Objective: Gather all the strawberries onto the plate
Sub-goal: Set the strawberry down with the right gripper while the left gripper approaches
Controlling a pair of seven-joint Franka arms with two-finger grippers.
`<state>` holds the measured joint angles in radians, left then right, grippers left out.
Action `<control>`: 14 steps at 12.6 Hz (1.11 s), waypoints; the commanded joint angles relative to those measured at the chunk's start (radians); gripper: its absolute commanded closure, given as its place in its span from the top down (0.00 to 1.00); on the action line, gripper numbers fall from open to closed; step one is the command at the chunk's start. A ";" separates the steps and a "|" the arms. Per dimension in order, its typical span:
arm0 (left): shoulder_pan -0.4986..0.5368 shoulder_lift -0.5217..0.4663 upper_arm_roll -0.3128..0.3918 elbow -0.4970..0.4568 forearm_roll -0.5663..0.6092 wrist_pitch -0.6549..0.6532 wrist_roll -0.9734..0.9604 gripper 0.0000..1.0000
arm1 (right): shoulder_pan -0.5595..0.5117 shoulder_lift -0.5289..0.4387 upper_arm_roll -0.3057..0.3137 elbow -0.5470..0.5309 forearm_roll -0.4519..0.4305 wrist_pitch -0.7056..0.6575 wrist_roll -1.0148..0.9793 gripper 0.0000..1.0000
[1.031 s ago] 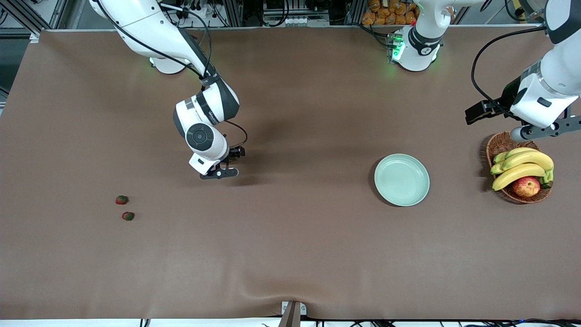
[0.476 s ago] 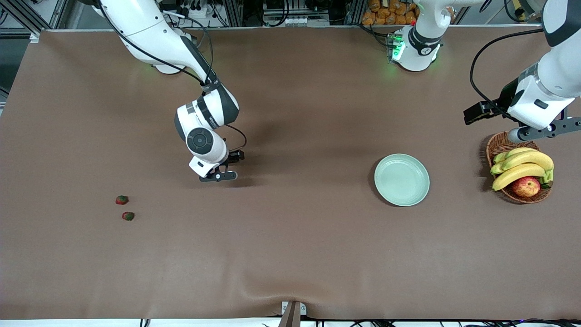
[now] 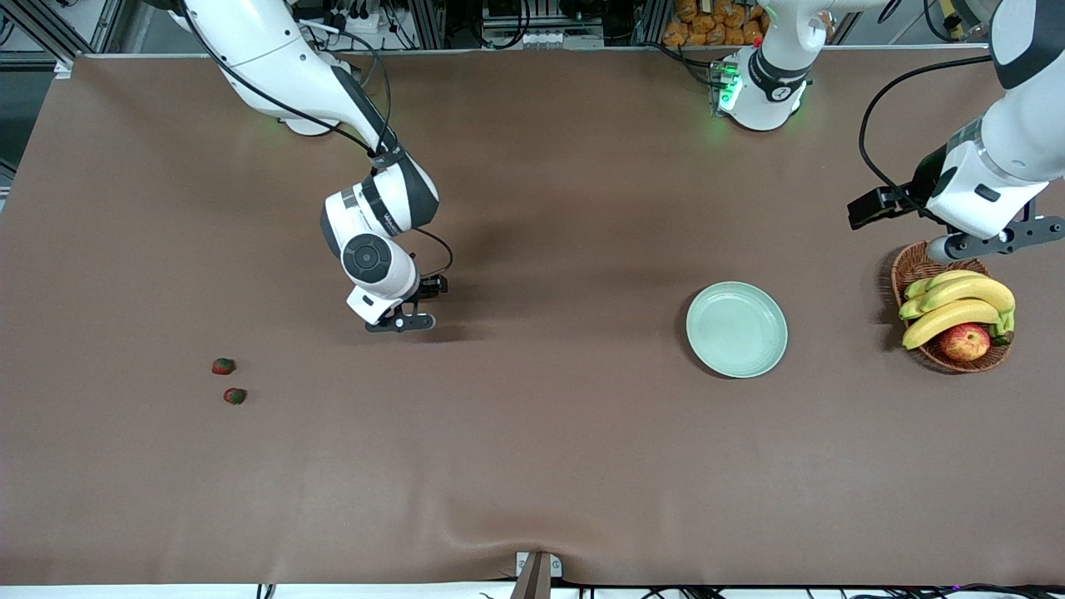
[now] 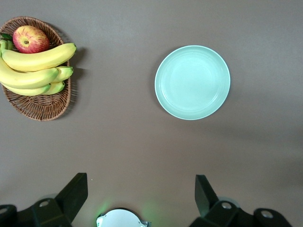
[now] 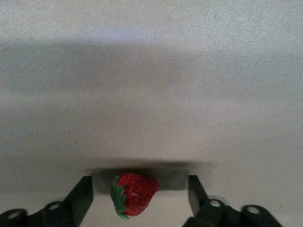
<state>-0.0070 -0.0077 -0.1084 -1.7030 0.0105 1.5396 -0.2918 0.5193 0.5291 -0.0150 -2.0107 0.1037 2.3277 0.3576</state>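
**Robot hand down around one strawberry**

Brown cloth covers the whole surface. Near the middle sits the plate, round and pale green, with nothing in it.

The right gripper is low over the surface, well away from the plate toward the right arm's end. Its jaws are spread wide, with one strawberry lying on the cloth between them. The jaws do not touch the berry.

Two more strawberries lie close together, still farther from the plate toward that same end.

The left gripper waits up in the air off to the side of a wicker basket, jaws spread and holding nothing. The basket is beside the plate and holds bananas and an apple.
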 commanded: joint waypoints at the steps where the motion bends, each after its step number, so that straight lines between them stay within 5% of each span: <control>1: 0.006 -0.009 -0.002 -0.012 -0.021 0.014 0.026 1.00 | -0.001 -0.011 0.006 -0.013 0.018 -0.007 0.014 0.50; 3: 0.007 -0.009 -0.002 -0.018 -0.021 0.017 0.026 1.00 | -0.001 -0.017 0.006 -0.013 0.018 -0.018 0.014 0.37; 8: 0.006 -0.011 -0.002 -0.027 -0.021 0.025 0.026 1.00 | 0.027 -0.053 0.009 0.007 0.025 -0.016 0.014 0.31; 14: 0.006 -0.011 -0.002 -0.040 -0.021 0.036 0.026 1.00 | 0.128 0.021 0.013 0.220 0.214 0.008 0.015 0.28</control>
<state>-0.0073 -0.0077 -0.1088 -1.7258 0.0105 1.5553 -0.2917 0.6123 0.4994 0.0042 -1.8649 0.2697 2.3267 0.3645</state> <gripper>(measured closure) 0.000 0.621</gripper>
